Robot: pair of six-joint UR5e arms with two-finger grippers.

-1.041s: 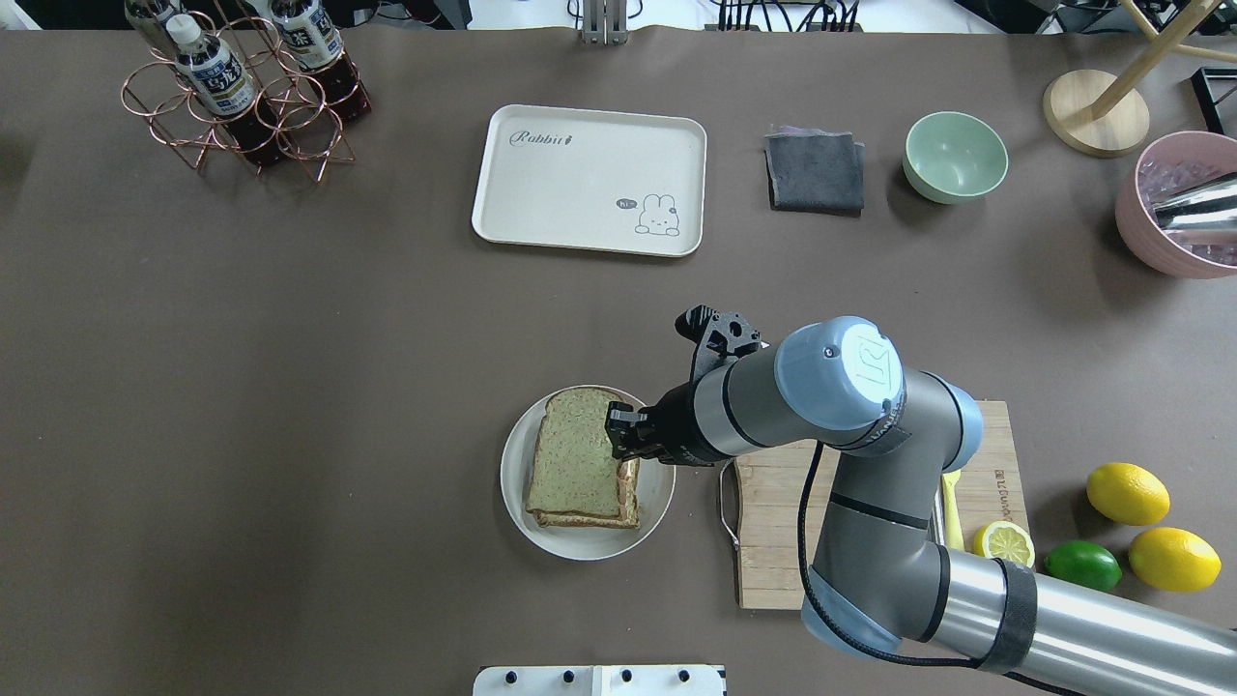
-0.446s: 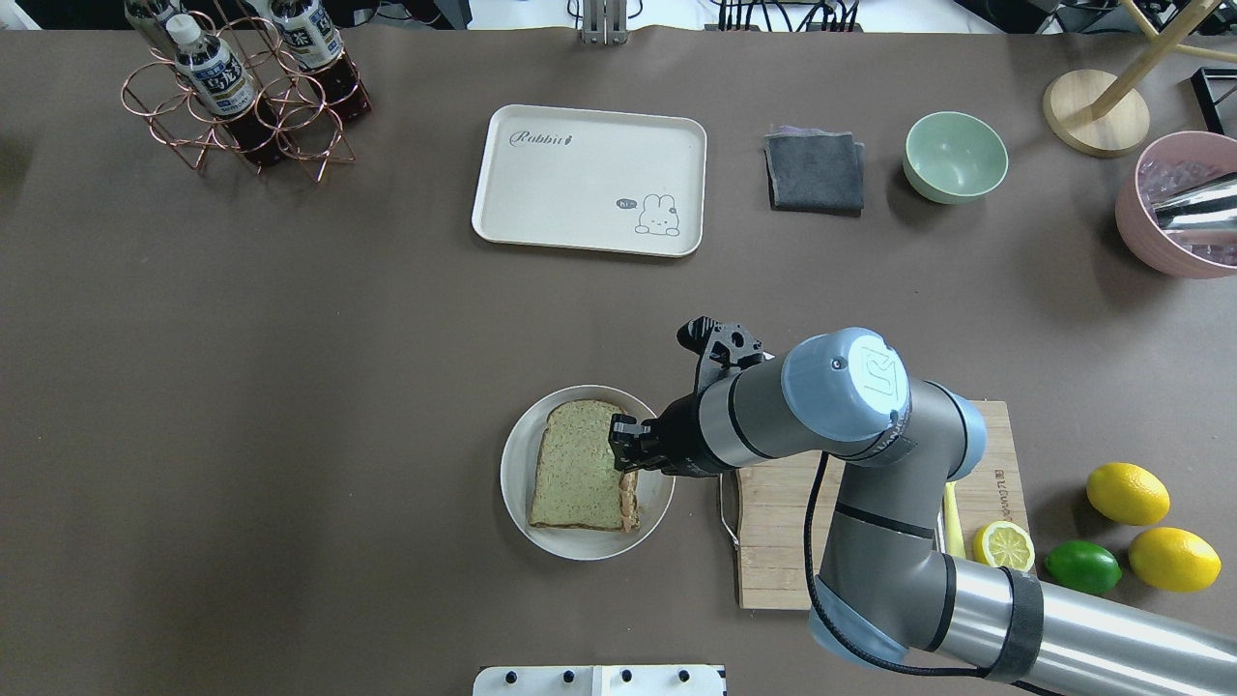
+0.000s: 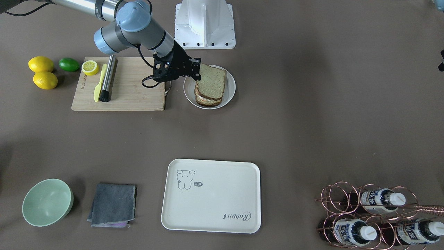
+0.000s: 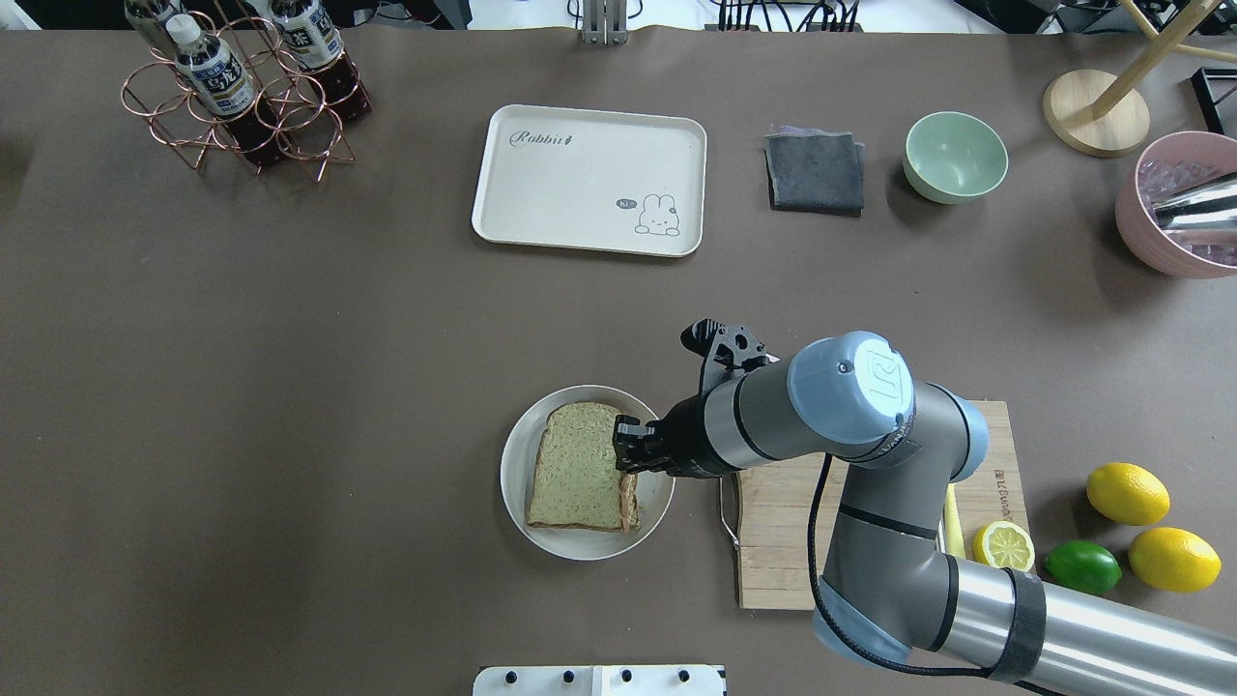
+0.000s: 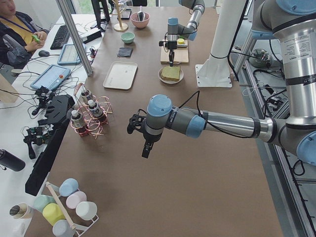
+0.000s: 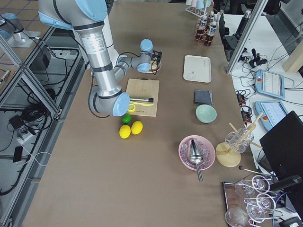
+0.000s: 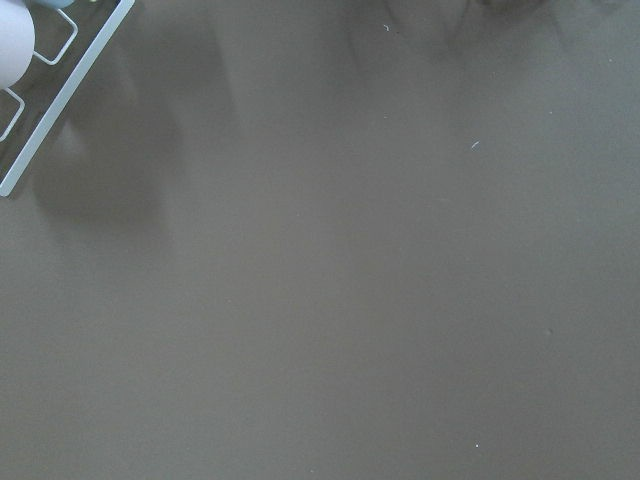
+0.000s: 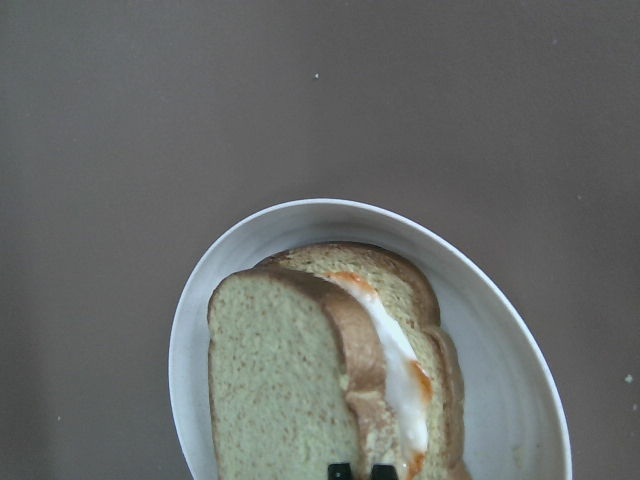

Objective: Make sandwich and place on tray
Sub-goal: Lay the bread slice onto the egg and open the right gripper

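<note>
The sandwich (image 4: pixel 575 469) lies on a round white plate (image 4: pixel 510 464): two tan bread slices with a white egg (image 8: pixel 400 360) and orange yolk between them. The top slice is tilted, its crust edge raised on the gripper's side. My right gripper (image 4: pixel 623 447) is at that edge, jaws nearly together on the top slice; it also shows in the front view (image 3: pixel 197 71) and in its wrist view (image 8: pixel 362 470). The cream tray (image 4: pixel 580 179) lies bare at the far middle. My left gripper (image 5: pixel 146 150) hangs over bare table far to the left; I cannot tell how far it is open.
A wooden cutting board (image 4: pixel 773 541) with a metal cylinder (image 3: pixel 107 78), a yellow knife (image 3: pixel 100 81) and a lemon half lies right of the plate. Lemons and a lime (image 4: pixel 1082 565) lie beyond. A bottle rack (image 4: pixel 242 97), grey cloth (image 4: pixel 815 172), green bowl (image 4: pixel 955 155) and pink bowl (image 4: pixel 1174 208) stand at the back.
My right gripper has come down and slightly toward the robot with the top slice, which has sunk onto the egg and lower slice.
</note>
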